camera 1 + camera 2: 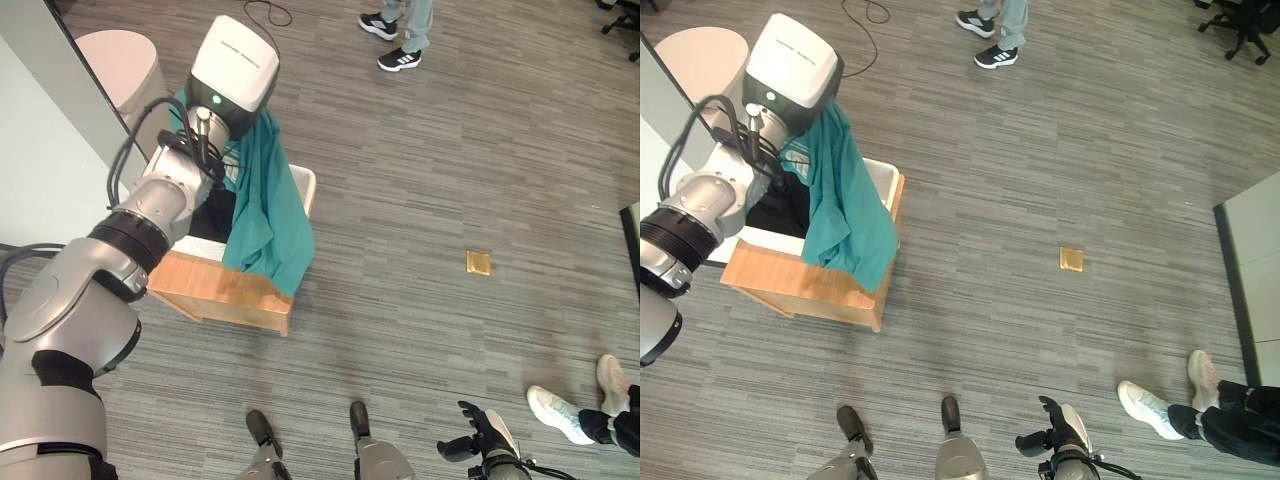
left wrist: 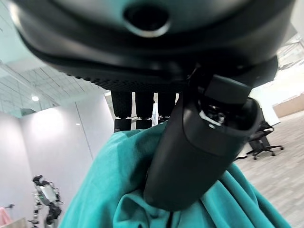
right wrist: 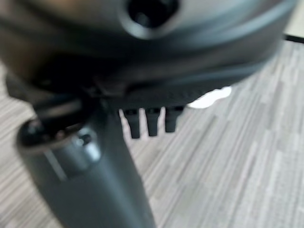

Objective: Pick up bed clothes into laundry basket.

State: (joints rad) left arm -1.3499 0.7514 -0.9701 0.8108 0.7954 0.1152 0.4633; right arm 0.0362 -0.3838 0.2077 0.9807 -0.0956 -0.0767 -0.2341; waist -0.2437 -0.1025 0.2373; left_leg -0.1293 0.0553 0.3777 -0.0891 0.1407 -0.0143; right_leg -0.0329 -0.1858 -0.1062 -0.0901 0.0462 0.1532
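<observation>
A teal garment (image 1: 270, 215) hangs over the near corner of the laundry basket (image 1: 220, 292), a white one on a wooden stand, and trails down its outer side. Dark clothes (image 1: 212, 218) lie inside. My left arm reaches over the basket from the left. In its wrist view my left hand (image 2: 190, 156) has the thumb pressed into the teal garment (image 2: 118, 190) and the fingers curled behind the fold. My right hand (image 1: 487, 438) hangs low at the bottom edge, fingers relaxed, holding nothing, with bare floor past it.
A pale round stool or bin (image 1: 120, 65) stands behind the basket beside a grey wall panel. A small tan square (image 1: 478, 263) lies on the floor to the right. One person's shoes (image 1: 400, 58) are far back; another's (image 1: 560, 412) are at lower right.
</observation>
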